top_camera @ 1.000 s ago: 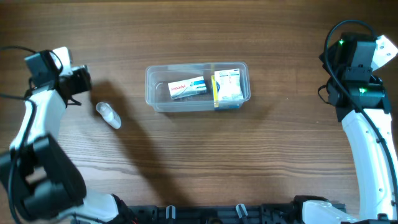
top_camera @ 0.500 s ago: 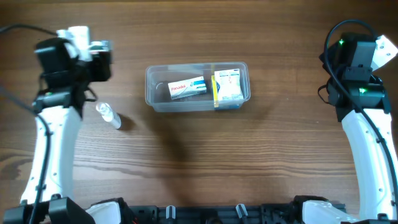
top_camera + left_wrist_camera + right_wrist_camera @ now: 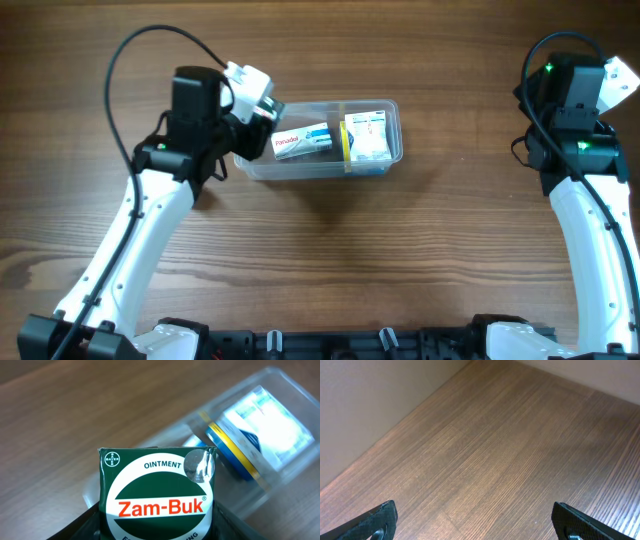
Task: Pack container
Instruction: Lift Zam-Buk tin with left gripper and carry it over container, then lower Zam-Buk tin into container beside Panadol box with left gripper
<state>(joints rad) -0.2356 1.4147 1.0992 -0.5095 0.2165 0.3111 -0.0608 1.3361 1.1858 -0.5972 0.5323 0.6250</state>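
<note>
A: Which step are we in?

B: The carry-over, I'd say. The left claw [image 3: 255, 105] is pinching a green cardboard ointment box [image 3: 159, 495] (the wrist camera reads "Zam-Buk" on its face) and hangs at the far left corner of the clear plastic rectangular tub [image 3: 320, 177].

A: And where is the tub?

B: Toward the far middle of the brown wood-grain counter [image 3: 400, 260]. It already holds a white box with red lettering [image 3: 302, 141] in its middle and a white-and-blue box with a yellow edge [image 3: 366, 138] at its right end.

A: So what does the next move call for?

B: Getting the green box inside the rim. The only bare floor I can see is the left end, beside the white box, so the claw likely has to come in over that gap, lower, and only then spread.

A: And the right claw [image 3: 475, 520]?

B: It's spread wide with nothing between its fingers, parked well to the right of the tub over bare counter.
</note>
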